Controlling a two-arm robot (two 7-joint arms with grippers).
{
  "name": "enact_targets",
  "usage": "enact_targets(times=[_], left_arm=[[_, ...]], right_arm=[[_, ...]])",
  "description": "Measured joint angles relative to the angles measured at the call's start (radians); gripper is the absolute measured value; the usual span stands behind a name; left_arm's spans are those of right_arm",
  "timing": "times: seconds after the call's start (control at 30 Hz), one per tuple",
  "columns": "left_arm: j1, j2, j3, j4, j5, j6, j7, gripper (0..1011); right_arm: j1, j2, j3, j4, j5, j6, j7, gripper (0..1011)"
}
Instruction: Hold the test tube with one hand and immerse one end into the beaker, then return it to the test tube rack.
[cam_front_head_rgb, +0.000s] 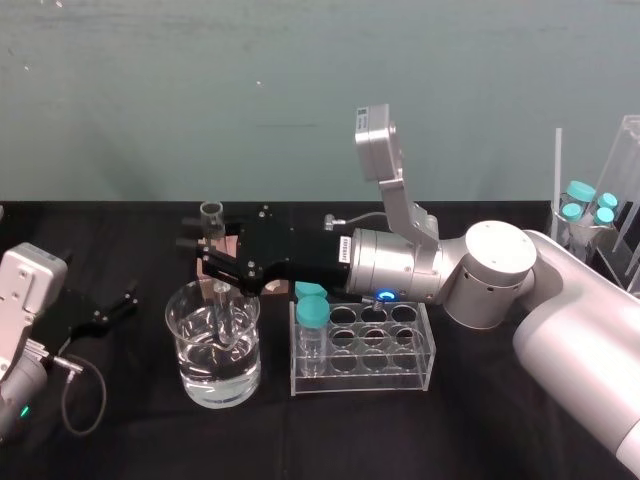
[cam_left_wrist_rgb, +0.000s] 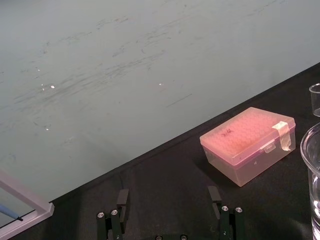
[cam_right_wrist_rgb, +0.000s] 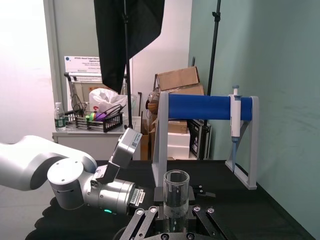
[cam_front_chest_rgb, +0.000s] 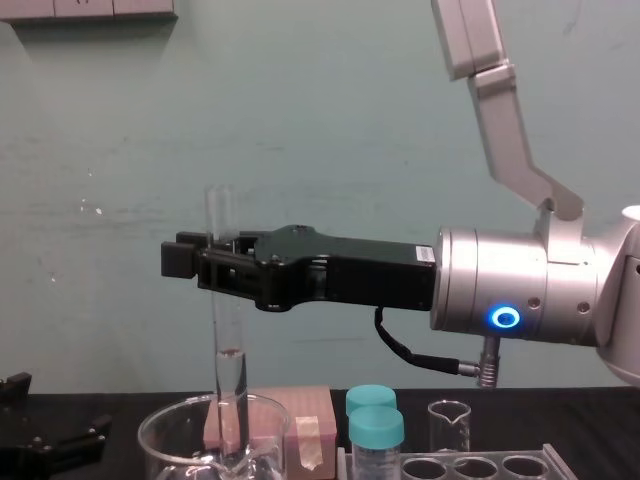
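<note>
The right arm reaches level across the bench (cam_front_head_rgb: 450, 440) from the right. Its silver wrist sits above the test tube rack (cam_front_head_rgb: 420, 362) and its right claw (cam_front_chest_rgb: 200, 262) stretches out over the beaker (cam_front_chest_rgb: 160, 432). The claw pinches the test tube (cam_front_chest_rgb: 227, 350) near its upper part and holds it upright. The tube's open rim stands above the fingers and its rounded end is down inside the beaker, dipped in the water. The left claw (cam_front_head_rgb: 115, 305) rests at the bench's left edge, fingers spread, apart from the beaker.
</note>
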Motion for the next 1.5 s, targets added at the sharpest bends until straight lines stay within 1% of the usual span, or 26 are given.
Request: enact_targets(times=[0.47,0.87,1.5], left_arm=[[0.0,0.0,0.0,0.0,0.0,0.0,0.0,1000],[0.0,0.0,0.0,0.0,0.0,0.0,0.0,1000],[0.0,0.0,0.0,0.0,0.0,0.0,0.0,1000]], right_arm=[[0.012,-0.023,0.008,0.052,-0.004,-0.026,0.02,241],[0.028,-0.048,0.011,0.103,-0.007,-0.04,0.044,241],[0.048,-0.077,0.013,0.169,-0.019,-0.056,0.069,241]])
